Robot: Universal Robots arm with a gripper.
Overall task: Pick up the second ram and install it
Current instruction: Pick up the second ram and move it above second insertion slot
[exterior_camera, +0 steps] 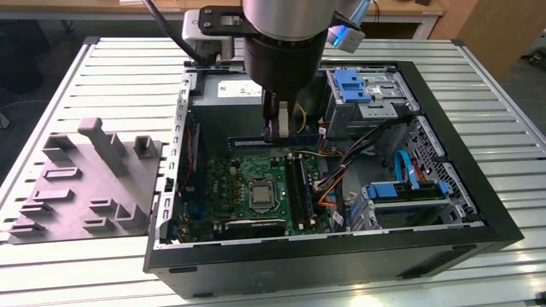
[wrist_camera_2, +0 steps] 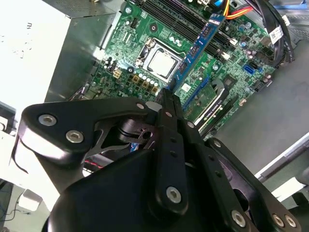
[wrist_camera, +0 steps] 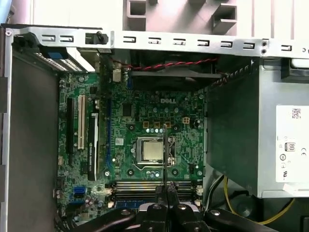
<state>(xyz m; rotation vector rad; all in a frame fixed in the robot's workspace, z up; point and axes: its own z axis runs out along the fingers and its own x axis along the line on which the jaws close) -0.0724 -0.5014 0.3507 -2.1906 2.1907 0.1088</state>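
Carry step, we judged: the gripper [exterior_camera: 277, 131] was clamped on the memory stick [exterior_camera: 252, 142], pinching it across its flat faces. It hung the stick inside the open computer case [exterior_camera: 444, 246] above the motherboard [exterior_camera: 226, 182], not yet seated. In the exterior view the stick sat at twelve o'clock from the processor [exterior_camera: 258, 194], and the long black slots [exterior_camera: 296, 185] lay at three o'clock from that chip. In the second wrist view the stick ran off the fingertips as a thin blue-green board with small dark chips. The first wrist view caught it edge-on, a hairline. The stick looked crosswise to the slots, so we reckoned the next move called for turning it parallel to a free slot, then a straight firm push. Which slot was free, we couldn't tell. Materials: stiff flat circuit board, glossy green motherboard crowded with small parts, square metal-capped processor, black sheet-metal case, ribbed aluminium table [exterior_camera: 486, 77]. A matte grey moulded tray [exterior_camera: 77, 185] sat at nine o'clock from the case.
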